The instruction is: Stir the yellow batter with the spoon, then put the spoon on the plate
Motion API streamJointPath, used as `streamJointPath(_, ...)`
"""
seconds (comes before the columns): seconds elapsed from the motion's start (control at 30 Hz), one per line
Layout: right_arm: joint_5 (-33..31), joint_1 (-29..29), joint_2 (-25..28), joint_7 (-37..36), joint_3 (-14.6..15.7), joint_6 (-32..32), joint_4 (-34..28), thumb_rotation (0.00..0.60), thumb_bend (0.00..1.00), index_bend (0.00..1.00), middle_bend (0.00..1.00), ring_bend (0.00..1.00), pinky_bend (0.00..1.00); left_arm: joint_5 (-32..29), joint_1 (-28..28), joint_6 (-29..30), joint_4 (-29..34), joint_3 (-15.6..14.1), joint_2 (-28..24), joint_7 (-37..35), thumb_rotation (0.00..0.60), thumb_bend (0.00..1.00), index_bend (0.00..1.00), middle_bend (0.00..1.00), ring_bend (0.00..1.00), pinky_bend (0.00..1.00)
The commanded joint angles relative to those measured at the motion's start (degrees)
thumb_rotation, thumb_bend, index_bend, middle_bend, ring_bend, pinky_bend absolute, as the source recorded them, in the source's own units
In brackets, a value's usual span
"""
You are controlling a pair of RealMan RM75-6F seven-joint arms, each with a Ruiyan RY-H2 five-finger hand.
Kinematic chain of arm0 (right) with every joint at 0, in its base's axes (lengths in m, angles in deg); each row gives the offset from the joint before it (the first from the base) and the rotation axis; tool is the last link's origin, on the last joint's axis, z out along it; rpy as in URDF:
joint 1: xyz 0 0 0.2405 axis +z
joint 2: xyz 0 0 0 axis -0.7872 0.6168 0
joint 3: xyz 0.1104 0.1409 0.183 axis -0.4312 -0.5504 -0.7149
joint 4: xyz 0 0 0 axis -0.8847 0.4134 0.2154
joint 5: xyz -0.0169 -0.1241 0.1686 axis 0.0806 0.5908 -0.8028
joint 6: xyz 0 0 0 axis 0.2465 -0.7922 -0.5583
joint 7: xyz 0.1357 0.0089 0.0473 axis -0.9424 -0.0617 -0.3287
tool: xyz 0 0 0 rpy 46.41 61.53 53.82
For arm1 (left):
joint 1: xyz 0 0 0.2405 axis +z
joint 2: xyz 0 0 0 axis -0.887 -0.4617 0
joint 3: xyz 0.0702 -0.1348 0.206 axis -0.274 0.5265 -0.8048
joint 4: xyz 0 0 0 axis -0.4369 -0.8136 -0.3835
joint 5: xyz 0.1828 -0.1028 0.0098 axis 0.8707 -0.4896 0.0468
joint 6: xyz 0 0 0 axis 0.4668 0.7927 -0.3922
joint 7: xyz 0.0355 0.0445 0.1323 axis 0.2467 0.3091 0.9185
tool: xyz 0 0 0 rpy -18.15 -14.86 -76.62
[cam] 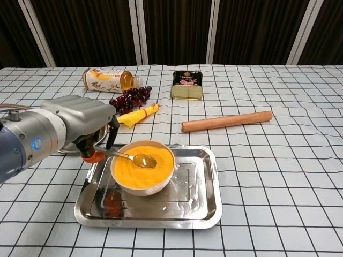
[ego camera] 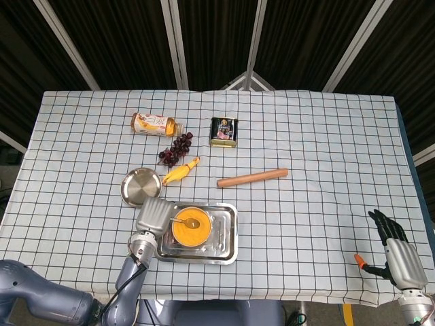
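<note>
The left hand (cam: 86, 120) pinches the spoon (cam: 131, 157) handle over the yellow batter (cam: 143, 165); stirring well likely means slow circles inside the bowl (cam: 140, 184), while the right hand (ego camera: 401, 261) idles open, holding nothing.

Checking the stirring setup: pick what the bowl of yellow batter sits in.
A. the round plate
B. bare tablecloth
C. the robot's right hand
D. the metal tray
D: the bowl of yellow batter stands inside the metal tray, with the round plate apart, behind the left hand.
</note>
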Motion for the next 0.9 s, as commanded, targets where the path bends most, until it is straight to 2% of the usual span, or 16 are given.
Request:
streamJointPath(0.03, 0.01, -0.01, -0.01, 0.02, 0.01, -0.01, 0.0, 0.6, 0.32, 0.0, 0.0, 0.0, 0.0, -0.01, -0.03, 0.04, -0.09, -0.03, 0.04, -0.03, 0.6, 0.52, 0.48, 0.99, 0.98, 0.96)
streamJointPath(0.8, 0.0, -0.05, 0.02, 0.04, 0.02, -0.08, -0.03, 0.6, 0.32, 0.0, 0.0, 0.0, 0.0, 1.42, 0.0, 0.25, 0.29, -0.6, -0.55, -0.62, 0.6, 0.59, 0.55, 1.0, 0.98, 0.96)
streamJointPath(0.9, -0.01, -0.05, 0.01, 0.03, 0.01, -0.1, -0.04, 0.6, 0.32, 0.0, 0.0, 0.0, 0.0, 2.54, -0.18, 0.37, 0.78, -0.78, -1.16, -0.47, 0.6, 0.61, 0.61, 1.0, 0.98, 0.96)
